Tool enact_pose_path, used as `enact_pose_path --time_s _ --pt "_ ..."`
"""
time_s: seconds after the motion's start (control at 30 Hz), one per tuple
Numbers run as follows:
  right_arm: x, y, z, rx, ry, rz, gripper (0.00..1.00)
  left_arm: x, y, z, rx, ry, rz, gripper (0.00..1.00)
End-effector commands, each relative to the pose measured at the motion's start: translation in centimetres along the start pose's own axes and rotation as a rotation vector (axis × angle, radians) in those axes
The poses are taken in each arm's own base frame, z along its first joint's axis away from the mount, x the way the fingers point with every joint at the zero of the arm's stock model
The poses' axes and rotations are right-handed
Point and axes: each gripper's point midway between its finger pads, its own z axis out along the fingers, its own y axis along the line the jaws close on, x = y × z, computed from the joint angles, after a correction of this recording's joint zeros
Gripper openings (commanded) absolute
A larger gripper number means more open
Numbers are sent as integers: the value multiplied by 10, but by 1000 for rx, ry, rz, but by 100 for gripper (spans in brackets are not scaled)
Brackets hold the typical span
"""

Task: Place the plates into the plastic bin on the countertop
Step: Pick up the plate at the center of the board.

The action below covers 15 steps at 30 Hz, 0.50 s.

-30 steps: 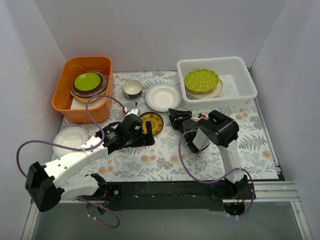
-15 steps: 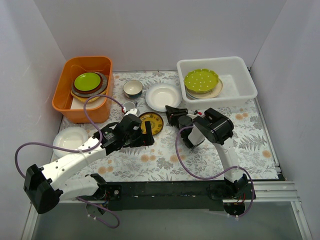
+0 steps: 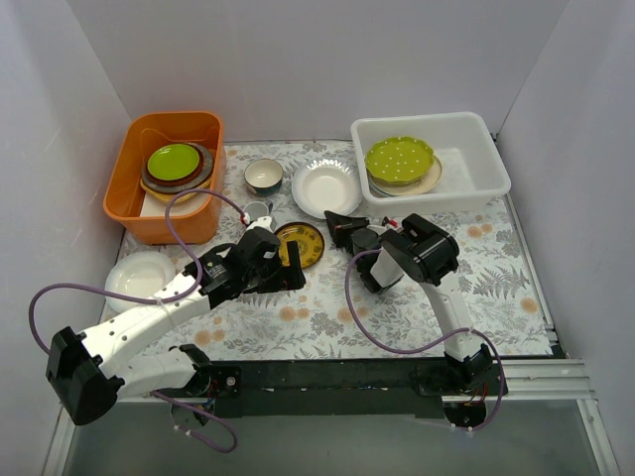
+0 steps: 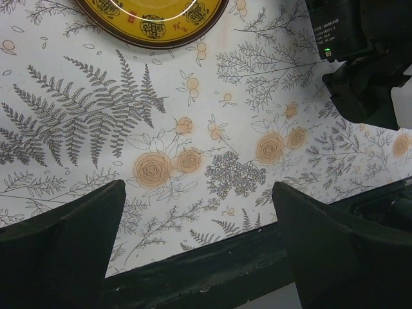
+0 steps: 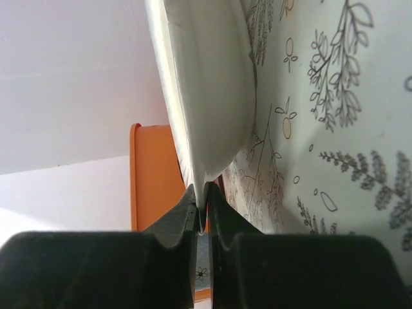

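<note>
The right gripper (image 3: pixel 335 215) nips the white plate (image 3: pixel 325 186) by its near rim, likely to carry it to the plastic bin (image 3: pixel 493 166) in the far right corner; the left gripper (image 4: pixel 199 222) hangs wide open, empty.

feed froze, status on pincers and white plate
Right pincer shut on white plate rim. Left pincer open, over countertop. Plastic bin holds lime dotted plate. Only bin wall between.
</note>
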Motion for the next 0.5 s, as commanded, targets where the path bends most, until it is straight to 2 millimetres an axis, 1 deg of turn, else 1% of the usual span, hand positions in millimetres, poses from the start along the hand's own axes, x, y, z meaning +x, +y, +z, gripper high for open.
enact_pose_path --time_s 0.0,0.33,0.47 --pt "3 -14 3 7 39 50 8 -3 0 -7 17 -27 -4 98" --pt "16 22 11 -83 96 26 2 -1 0 -6 17 -21 -4 98" --pt "16 38 11 -123 100 35 1 0 1 -6 17 -21 -6 98"
